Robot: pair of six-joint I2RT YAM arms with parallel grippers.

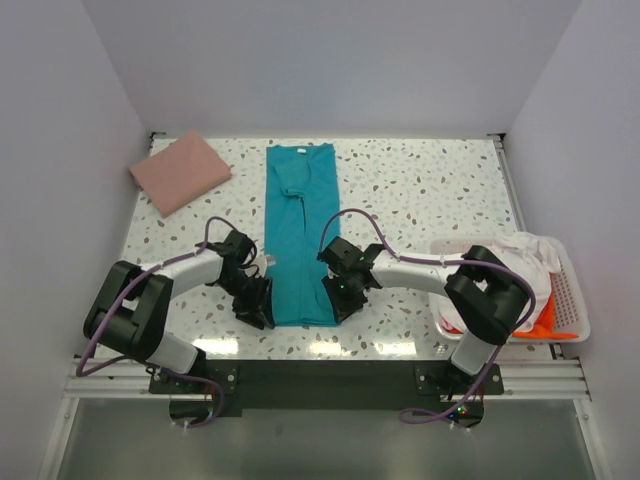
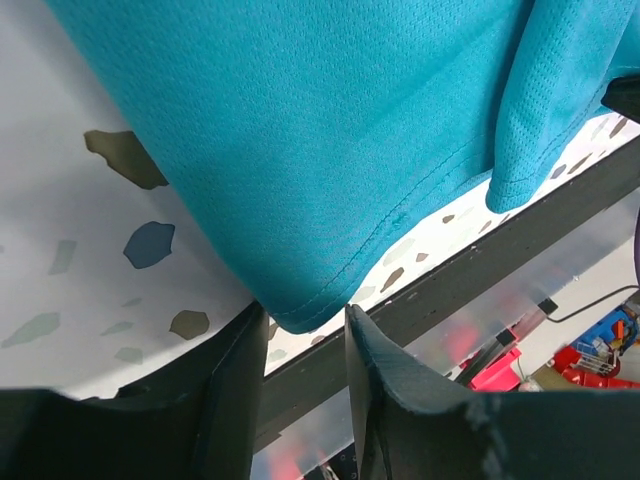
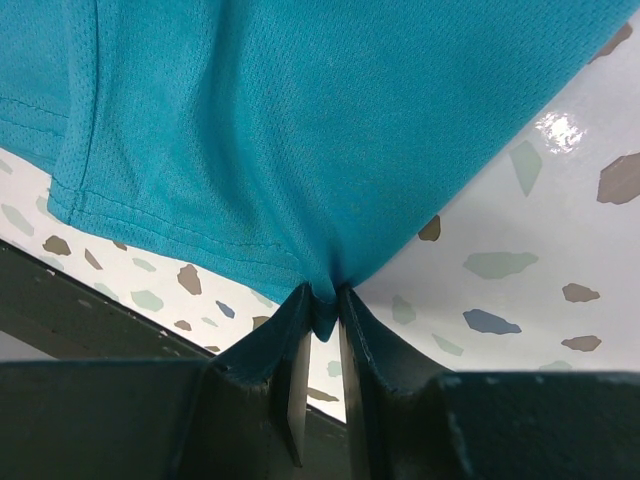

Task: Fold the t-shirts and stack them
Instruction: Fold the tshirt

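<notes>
The teal t-shirt (image 1: 300, 225), folded lengthwise into a long strip, lies flat on the middle of the speckled table. My left gripper (image 1: 258, 305) is at its near left corner. In the left wrist view the jaws (image 2: 305, 318) stand apart with the hem corner of the shirt (image 2: 330, 130) just between the tips. My right gripper (image 1: 340, 295) is at the near right corner. In the right wrist view it (image 3: 322, 300) is nearly shut on a pinch of the teal cloth (image 3: 300, 120). A folded dusty pink t-shirt (image 1: 180, 170) lies at the far left.
The white slotted basket (image 1: 575, 310) stands at the right edge, holding a crumpled white shirt (image 1: 525, 265) and an orange one (image 1: 535, 325). The table's near edge and a black rail (image 1: 330, 385) run just on the near side of both grippers. Grey walls enclose three sides.
</notes>
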